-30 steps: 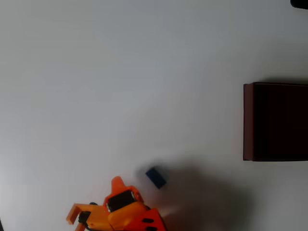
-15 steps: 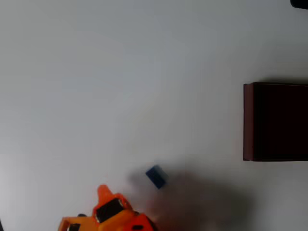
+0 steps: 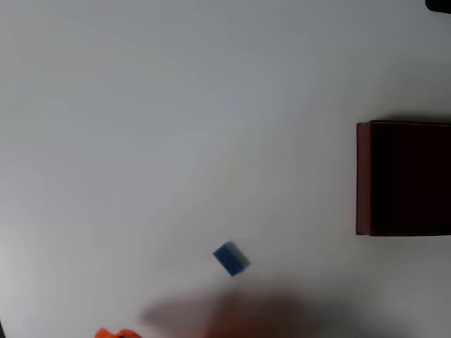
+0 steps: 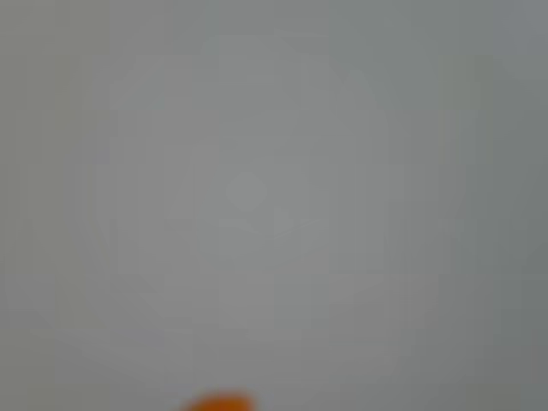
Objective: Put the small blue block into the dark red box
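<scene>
- Overhead view: small blue block [image 3: 230, 258] lies on the white table [image 3: 176, 127], low and just left of the middle of the picture.
- The block sits turned at an angle to the picture edges and rests flat on the table, with nothing touching it.
- Dark red box [image 3: 363, 177] stands at the right edge, about mid-height, cut off by the frame; thin reddish-brown wall on its left side, inside nearly black.
- Block and box are well apart; the block is down and to the left of the box, outside it.
- Gripper [image 3: 116, 334]: a sliver of orange at the bottom edge, left of the block and apart from it.
- A soft grey shadow spreads over the table along the bottom edge, below the block.
- Wrist view: blurry grey table surface, with a small orange blob of the gripper [image 4: 218, 402] at the bottom edge.
- Cannot tell whether the gripper's fingers are spread or pressed together; too little of it shows in either view.
- A small dark thing [image 3: 438, 5] sits at the top right corner of the overhead view; cannot tell what it is.
</scene>
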You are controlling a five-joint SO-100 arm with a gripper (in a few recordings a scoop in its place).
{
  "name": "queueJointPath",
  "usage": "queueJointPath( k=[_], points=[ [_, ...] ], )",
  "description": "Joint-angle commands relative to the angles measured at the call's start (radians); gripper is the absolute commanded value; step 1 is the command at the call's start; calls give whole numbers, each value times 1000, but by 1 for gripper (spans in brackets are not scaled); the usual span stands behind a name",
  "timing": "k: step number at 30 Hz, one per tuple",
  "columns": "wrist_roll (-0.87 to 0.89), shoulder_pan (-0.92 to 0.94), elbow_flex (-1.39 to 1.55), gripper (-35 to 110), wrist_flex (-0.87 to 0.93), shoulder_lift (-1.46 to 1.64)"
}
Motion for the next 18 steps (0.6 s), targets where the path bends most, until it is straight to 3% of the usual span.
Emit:
queueJointPath(
  k=[1,12,18],
  points=[
    [64,-71,2,0,-14,11],
    [262,-224,97,0,-192,11],
    [341,-272,95,0,-181,11]
  ],
)
